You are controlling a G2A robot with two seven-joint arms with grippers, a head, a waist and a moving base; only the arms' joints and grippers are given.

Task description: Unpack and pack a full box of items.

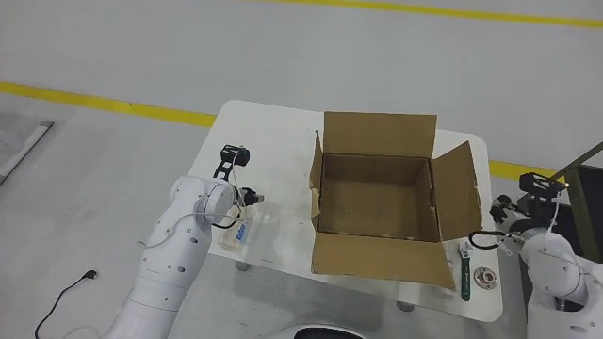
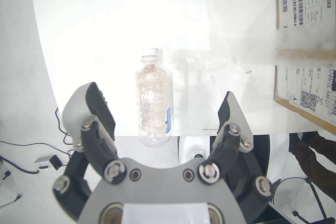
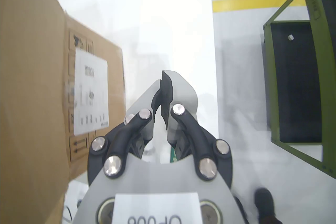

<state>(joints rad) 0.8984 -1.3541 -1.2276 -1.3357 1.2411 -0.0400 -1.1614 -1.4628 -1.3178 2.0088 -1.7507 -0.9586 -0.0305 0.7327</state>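
An open cardboard box stands in the middle of the white table, flaps spread, its bare bottom showing. A clear plastic bottle with a white cap and a blue label lies at the table's front left edge. My left gripper is open just above it, one finger on each side, not touching. My right gripper is shut with nothing between its fingers, hanging beside the box's right wall near the table's right edge.
A green-handled tool and a small round part lie at the table's front right corner. A green metal frame stands on the floor to the right of the table. Cables run over the floor on the left.
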